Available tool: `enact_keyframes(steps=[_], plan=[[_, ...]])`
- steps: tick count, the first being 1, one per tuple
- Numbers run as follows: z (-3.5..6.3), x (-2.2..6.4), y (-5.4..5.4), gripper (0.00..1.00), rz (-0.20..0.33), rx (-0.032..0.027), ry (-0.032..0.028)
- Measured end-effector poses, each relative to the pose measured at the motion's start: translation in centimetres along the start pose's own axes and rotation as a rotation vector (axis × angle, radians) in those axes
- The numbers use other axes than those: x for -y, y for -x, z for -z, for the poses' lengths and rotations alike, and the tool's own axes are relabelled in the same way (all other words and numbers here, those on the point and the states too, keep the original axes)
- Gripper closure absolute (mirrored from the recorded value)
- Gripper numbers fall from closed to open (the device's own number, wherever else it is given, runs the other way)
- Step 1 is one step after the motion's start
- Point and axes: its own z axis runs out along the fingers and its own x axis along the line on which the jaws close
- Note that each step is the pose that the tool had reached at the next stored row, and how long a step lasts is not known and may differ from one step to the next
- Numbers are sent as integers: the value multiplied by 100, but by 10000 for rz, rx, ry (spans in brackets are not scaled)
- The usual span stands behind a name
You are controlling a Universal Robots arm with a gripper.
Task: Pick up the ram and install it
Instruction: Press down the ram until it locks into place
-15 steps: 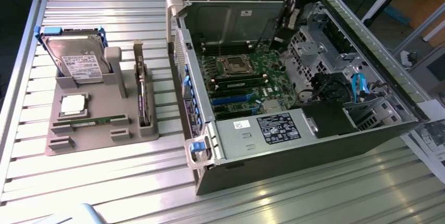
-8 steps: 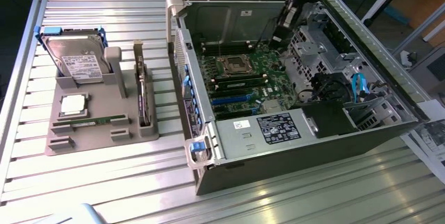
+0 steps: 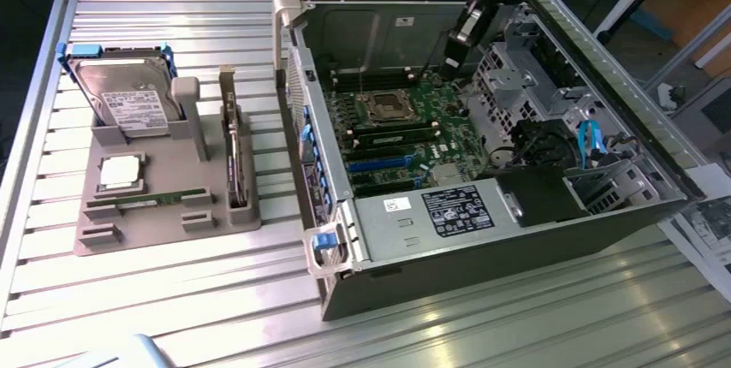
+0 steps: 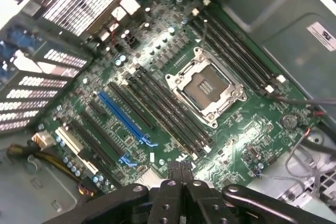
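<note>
The ram (image 3: pixel 149 199), a thin green stick, lies flat in the grey holder (image 3: pixel 115 235) at the exterior view's left, far from the arm. My gripper (image 3: pixel 454 60) hangs inside the open computer case (image 3: pixel 457 248), over the motherboard (image 3: pixel 417 141). In the wrist view the gripper (image 4: pixel 181 170) is shut with its fingertips pressed together and nothing between them. Below it are the motherboard (image 4: pixel 105 72), the empty processor socket (image 4: pixel 206 86) and the long black memory slots (image 4: pixel 163 108) on both sides of the socket.
On the holder also stand a hard drive (image 3: pixel 126 86), a square silver processor chip (image 3: pixel 120 171) and a dark upright expansion card (image 3: pixel 234 158). The case walls, drive cage (image 3: pixel 514 77) and cables (image 3: pixel 588 141) ring the motherboard. Slatted metal table (image 3: pixel 457 334) lies all around.
</note>
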Motion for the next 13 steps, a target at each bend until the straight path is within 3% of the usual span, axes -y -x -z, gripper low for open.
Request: enact_keyframes(steps=[3,9,13], plan=[[-2,0,0,89,-804,5,58],[-7,0,0,89,-3408,20,246],[-9,0,1,89,-4359,26,315]])
